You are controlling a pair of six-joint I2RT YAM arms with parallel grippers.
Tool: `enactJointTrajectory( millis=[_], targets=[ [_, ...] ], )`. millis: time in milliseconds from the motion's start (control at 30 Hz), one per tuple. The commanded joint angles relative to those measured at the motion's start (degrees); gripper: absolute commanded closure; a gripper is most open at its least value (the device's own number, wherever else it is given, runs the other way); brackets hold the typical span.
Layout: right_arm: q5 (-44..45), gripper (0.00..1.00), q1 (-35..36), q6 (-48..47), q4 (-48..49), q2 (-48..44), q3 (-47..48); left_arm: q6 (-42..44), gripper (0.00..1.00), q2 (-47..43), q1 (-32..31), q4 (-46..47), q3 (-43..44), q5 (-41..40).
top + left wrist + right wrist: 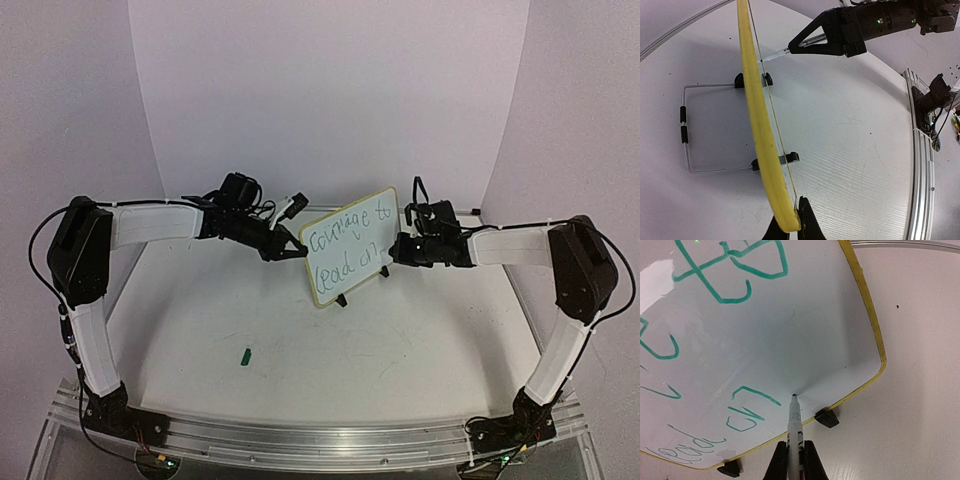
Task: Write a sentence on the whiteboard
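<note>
The board (350,245) stands on black feet (827,418) mid-worktop (400,340), between the two tools. The left tool (788,224) is clamped on its left rim. The right tool (794,460) is closed on a marker (794,420) — tip touching the face beside "on". The sentence (345,243) faces the arm bases, the board's long axis rising rightward. A wire stand (683,115) lies behind it; a green cap (246,355) lies well apart, nearer the left arm.
</note>
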Motion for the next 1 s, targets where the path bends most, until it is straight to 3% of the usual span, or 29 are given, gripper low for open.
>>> enactJointTrajectory(
  millis=[0,967],
  targets=[
    [-0.4,1.0,-0.1,0.5,2.3,-0.1,2.2,0.6,1.0,0.6,-0.9,-3.7,0.9,0.6],
    [0.1,1.0,-0.1,0.8,2.6,0.3,2.2,0.1,1.0,0.1,-0.9,-2.7,0.3,0.2]
  ],
)
